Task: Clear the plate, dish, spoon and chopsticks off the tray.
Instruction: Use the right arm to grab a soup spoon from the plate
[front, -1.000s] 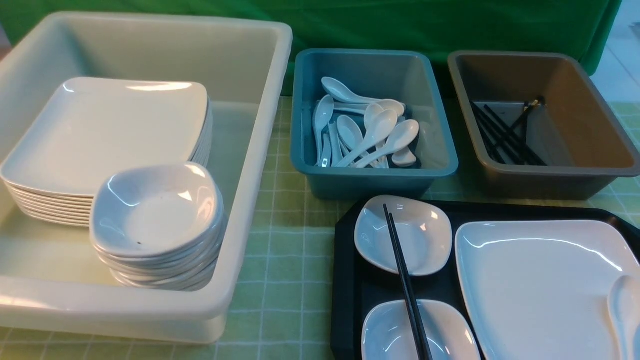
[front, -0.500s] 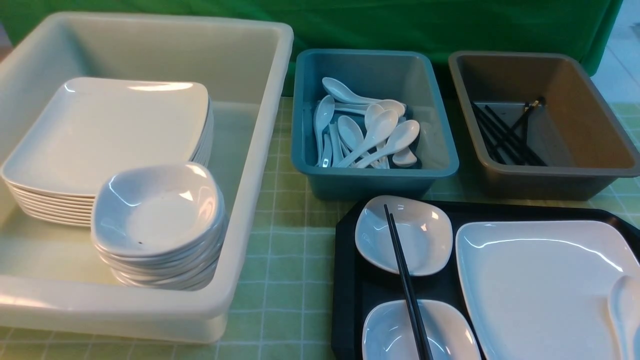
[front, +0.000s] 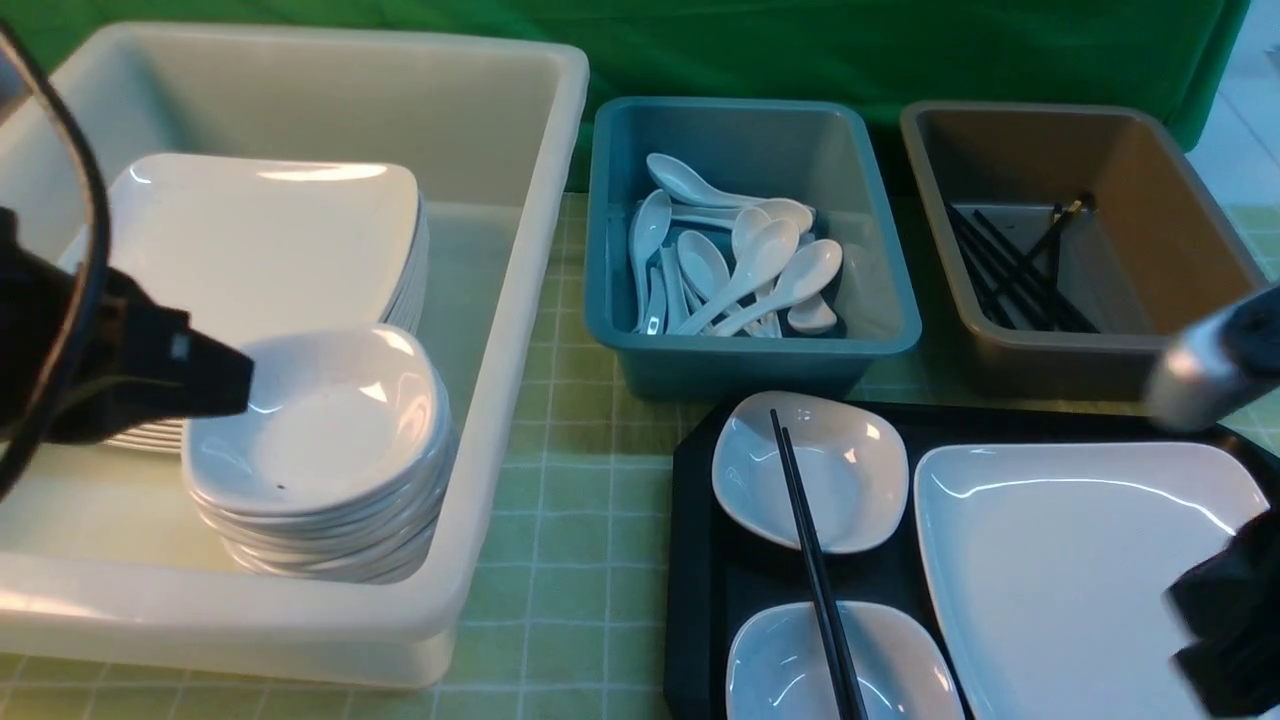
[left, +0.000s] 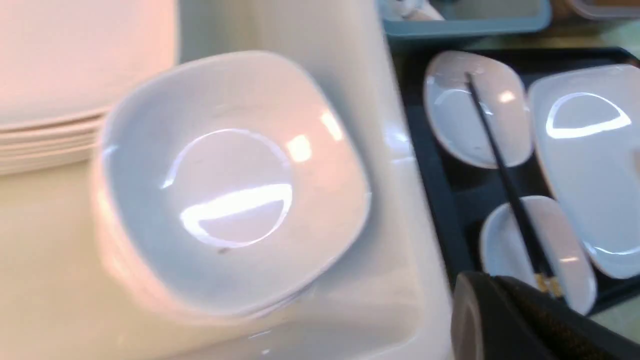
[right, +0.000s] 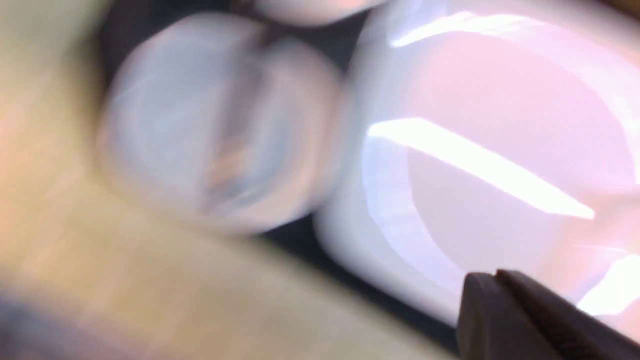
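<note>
Suddenly both arms are in the front view, where a second ago neither showed. The left gripper (front: 238, 385) hangs over the stack of small dishes (front: 320, 440) inside the white tub (front: 520, 300), its jaws together and holding nothing. The right gripper (front: 1215, 625) has come in over the right edge of the plate (front: 1050, 570), jaws likewise drawn together with nothing between them that I can make out. It now covers the spot where the spoon lay, so the spoon is hidden.

Nothing on the tray (front: 695, 520) has shifted. The plate fills its right part, the far dish (front: 860, 480) and the near dish (front: 775, 670) sit along its left edge, and the chopsticks (front: 815, 575) lie across both dishes. So the clearing has not begun. The right arm seems bound for the spoon and would have to part its jaws first. The blue bin (front: 750, 365) of spoons and the brown tub (front: 1150, 350) of sticks stand beyond the tray's far edge
</note>
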